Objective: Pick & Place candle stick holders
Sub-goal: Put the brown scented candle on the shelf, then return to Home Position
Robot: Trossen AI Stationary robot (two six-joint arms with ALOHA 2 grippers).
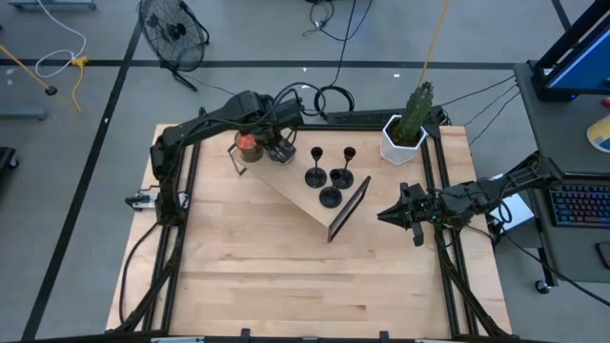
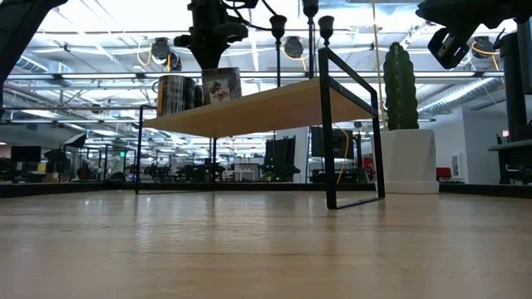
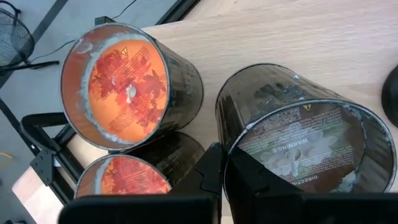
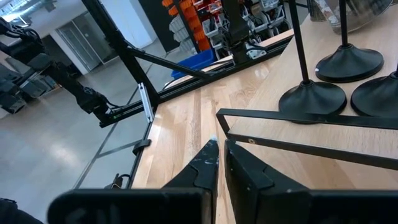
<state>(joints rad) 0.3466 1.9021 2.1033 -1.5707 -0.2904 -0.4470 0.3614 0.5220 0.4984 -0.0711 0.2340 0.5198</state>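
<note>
Two hands show, both with fingers pressed together, the left on the rim of a grey jar, the right holding nothing. Left hand (image 1: pixel 282 152) hangs over the far-left end of a small wooden shelf (image 1: pixel 300 195), right at the jars; in its wrist view the closed fingers (image 3: pixel 214 171) pinch the rim of the grey jar (image 3: pixel 298 137), which carries a warning label inside. Just beside that one stand two orange jars (image 3: pixel 121 84) with leaf-print filling, one behind the other, close together on the shelf top. Right hand (image 1: pixel 393 214) hovers above the desk (image 1: pixel 286 276) near the shelf's near-right end, apart from it; its wrist view shows the shut fingers (image 4: pixel 214 165) pointing toward the shelf's black frame (image 4: pixel 298 118). Three black holders (image 1: pixel 329 171) stand upright on the middle of the shelf, between the jars and the frame end, clustered near one another: two toward the back with thin stems and small cups, and round flat bases in front. From the right wrist three bases (image 4: pixel 311 96) appear on the wood, close beside each other. In the low view the shelf stands raised on thin black legs, jars at its left, holder tops (image 2: pixel 278 25) rising above it. Beyond the shelf's far-right corner, a white pot with a cactus (image 1: pixel 412 119) stands on the desk.
</note>
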